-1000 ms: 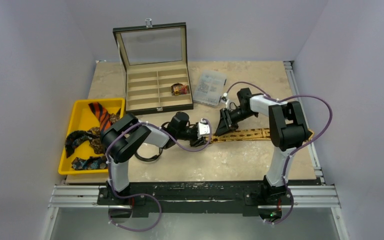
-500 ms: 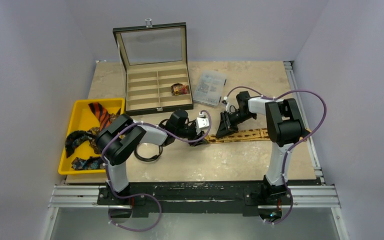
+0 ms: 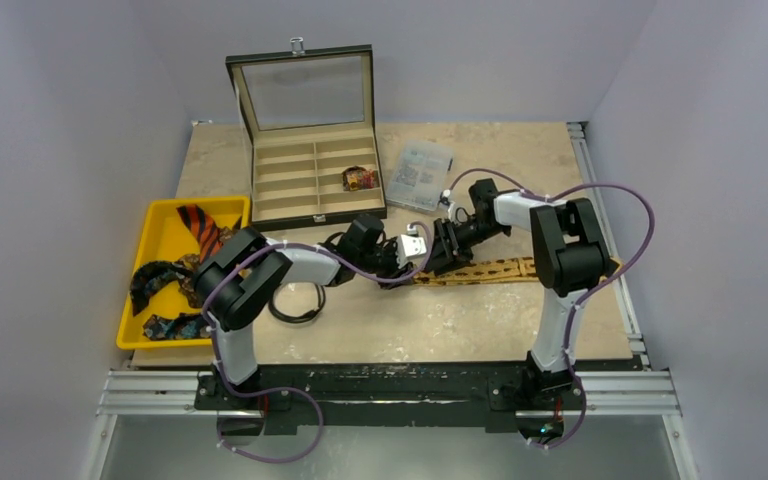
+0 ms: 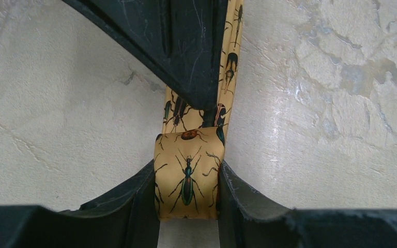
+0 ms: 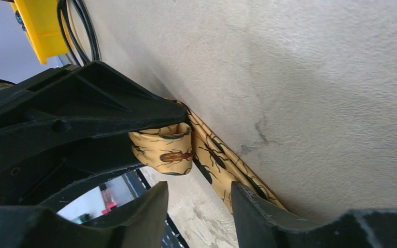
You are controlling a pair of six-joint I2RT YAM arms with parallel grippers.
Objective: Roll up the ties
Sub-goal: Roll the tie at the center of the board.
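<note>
A tan-gold tie (image 3: 500, 269) printed with beetles lies stretched across the table's right half. Its left end is wound into a small roll (image 4: 187, 173), and my left gripper (image 4: 187, 201) is shut on that roll from both sides. In the top view the left gripper (image 3: 412, 250) and right gripper (image 3: 440, 248) meet nose to nose over that end. My right gripper (image 5: 199, 206) is open with part of the flat strip showing between its fingers. Its right finger (image 5: 269, 217) stands beside the flat strip (image 5: 222, 165), just short of the roll (image 5: 165, 150).
A yellow tray (image 3: 165, 215) at the left holds an orange black-striped tie (image 3: 200, 228) and dark ties (image 3: 155, 275). An open compartment box (image 3: 310, 180) at the back holds a rolled tie (image 3: 360, 178). A clear packet (image 3: 422, 172) and a black cable loop (image 3: 295, 305) lie nearby.
My right gripper has stayed beside the left gripper and its jaws have opened. The left gripper has shifted slightly right and back, still holding the rolled end.
</note>
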